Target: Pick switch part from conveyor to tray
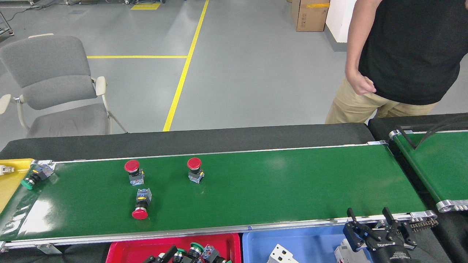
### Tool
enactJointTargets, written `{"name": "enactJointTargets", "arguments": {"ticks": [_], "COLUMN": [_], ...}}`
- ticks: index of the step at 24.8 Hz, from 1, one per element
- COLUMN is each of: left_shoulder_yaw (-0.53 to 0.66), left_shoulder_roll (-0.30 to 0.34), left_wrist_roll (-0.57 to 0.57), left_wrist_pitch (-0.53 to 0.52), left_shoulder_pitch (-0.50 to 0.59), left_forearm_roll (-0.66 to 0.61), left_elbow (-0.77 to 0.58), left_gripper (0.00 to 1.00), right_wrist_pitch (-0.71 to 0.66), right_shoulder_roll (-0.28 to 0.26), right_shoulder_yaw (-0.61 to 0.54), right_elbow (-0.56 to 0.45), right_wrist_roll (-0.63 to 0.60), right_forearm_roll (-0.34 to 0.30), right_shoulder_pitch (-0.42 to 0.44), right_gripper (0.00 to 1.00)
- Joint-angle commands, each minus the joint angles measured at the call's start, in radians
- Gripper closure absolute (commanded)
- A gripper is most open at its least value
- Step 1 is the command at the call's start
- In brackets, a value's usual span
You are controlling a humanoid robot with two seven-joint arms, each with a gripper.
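The right gripper (378,223) stands at the near edge of the belt's right end, its black fingers spread apart with nothing between them, above the blue tray (299,243). The left gripper (161,256) shows only as dark finger tips at the bottom edge, over the red tray (146,250); I cannot tell whether it is spread or pressed together.

The conveyor (274,186) runs wide from left to right, and its whole right half is bare green. Four switch parts lie on it, all in the left half. Two red mushroom-head switches stand upright, heads up: one (133,171) to the left, one (195,169) to the right, well apart. A third red-head switch (141,204) lies on its side just in front of the left one, long axis running near to far, red head toward the near rail. A green-head switch (33,176) lies tipped at the belt's far left end, head pointing left toward the yellow tray (9,182).

A person (398,54) stands beyond the far right end.
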Motion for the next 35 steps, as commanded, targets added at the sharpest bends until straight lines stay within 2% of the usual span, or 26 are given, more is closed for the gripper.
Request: {"name": "enactJointTargets", "arguments": {"ticks": [1, 3, 6, 8, 11, 15, 20, 26, 35], "left_shoulder_yaw": [0.048, 0.132, 0.289, 0.341, 0.336, 0.282, 0.233, 0.233, 0.246], "left_shoulder_roll": [0.006, 0.021, 0.032, 0.035, 0.05, 0.059, 0.087, 0.124, 0.219], "left_wrist_roll": [0.0, 0.001, 0.003, 0.009, 0.009, 0.007, 0.006, 0.0, 0.0], "left_wrist_pitch": [0.205, 0.305, 0.27, 0.227, 0.211, 0.176, 0.158, 0.153, 0.162], "left_shoulder_pitch": [-0.005, -0.005, -0.007, -0.01, -0.013, -0.022, -0.096, -0.209, -0.468], "left_forearm_roll": [-0.002, 0.0, 0.01, 0.01, 0.01, -0.016, -0.138, -0.135, -0.132], "left_elbow": [-0.013, -0.005, 0.025, 0.053, 0.056, 0.016, 0.027, 0.185, 0.547], "left_gripper": [0.0, 0.0, 0.0, 0.0, 0.0, 0.0, 0.0, 0.0, 0.01], "right_wrist_pitch": [-0.033, -0.061, -0.066, -0.066, -0.079, -0.096, -0.122, -0.141, -0.144], "right_shoulder_roll": [-0.008, -0.007, -0.007, -0.007, -0.01, -0.002, -0.005, 0.002, 0.008], "right_shoulder_yaw": [0.0, 0.0, 0.0, 0.0, 0.0, 0.0, 0.0, 0.0, 0.0], "right_elbow": [-0.025, -0.031, -0.031, -0.029, -0.028, -0.031, -0.034, -0.032, -0.029], "right_wrist_roll": [-0.027, -0.054, -0.106, -0.108, -0.109, -0.109, -0.109, -0.108, -0.111], "right_forearm_roll": [0.001, 0.001, -0.001, -0.001, -0.001, -0.001, -0.002, -0.006, -0.01], "right_shoulder_pitch": [0.003, 0.003, 0.003, 0.007, 0.044, 0.039, 0.044, 0.038, 0.041], "right_gripper": [0.0, 0.0, 0.0, 0.0, 0.0, 0.0, 0.0, 0.0, 0.0]}}
